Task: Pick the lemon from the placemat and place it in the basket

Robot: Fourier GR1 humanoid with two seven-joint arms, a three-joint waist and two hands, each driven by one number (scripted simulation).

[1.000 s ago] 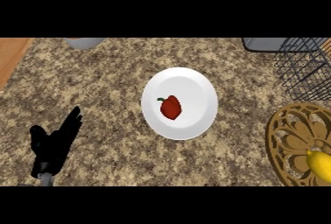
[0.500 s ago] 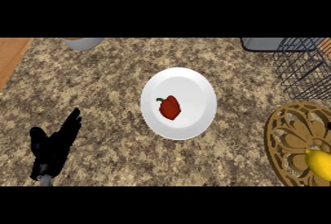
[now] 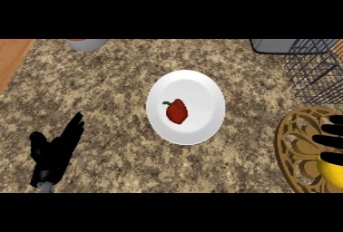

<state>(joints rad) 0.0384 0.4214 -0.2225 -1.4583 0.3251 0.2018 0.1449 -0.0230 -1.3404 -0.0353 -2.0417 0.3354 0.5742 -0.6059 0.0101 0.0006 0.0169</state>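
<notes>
My right hand has just come in at the right edge: half a second ago the placemat showed only the lemon, and now dark fingers reach in over it just above the fruit. Too little of the hand shows for me to tell whether those fingers are spread or closing, and I cannot tell whether they touch the lemon yet. I read this as the start of the pick; nothing is lifted so far.

My left hand rests low at the left, fingers straight and relaxed, holding nothing, same as before.

The lemon lies at the lower right on the round brown openwork placemat, cut by the edge; it looks bright yellow, smooth and rounded. The wire basket stands beyond it at the upper right, near the placemat. A white plate with a red pepper sits mid-surface, well apart from both hands.
</notes>
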